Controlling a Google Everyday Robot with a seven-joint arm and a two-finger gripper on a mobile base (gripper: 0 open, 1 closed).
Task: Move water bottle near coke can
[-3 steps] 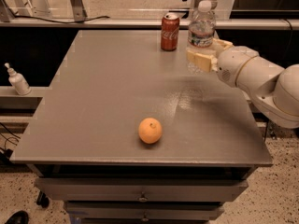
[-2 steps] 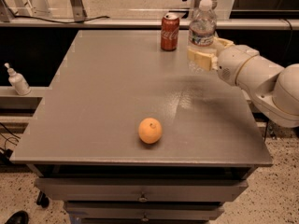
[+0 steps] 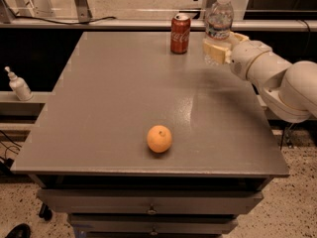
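The water bottle (image 3: 218, 20), clear with a white cap and a blue-and-white label band, is held upright just above the far right of the grey table (image 3: 109, 98). My gripper (image 3: 218, 50) comes in from the right and is shut on the bottle's lower part, its cream fingers (image 3: 211, 48) on either side of it. The red coke can (image 3: 180, 33) stands upright just left of the bottle, a small gap between them, near the table's far edge.
An orange fruit (image 3: 159, 139) lies near the table's front middle. A small white pump bottle (image 3: 19, 85) stands on a low ledge left of the table. My white arm (image 3: 277, 78) hangs over the table's right edge. Drawers sit below the table front.
The gripper and the bottle have shifted slightly toward the far edge; the gap to the can stays about the same.
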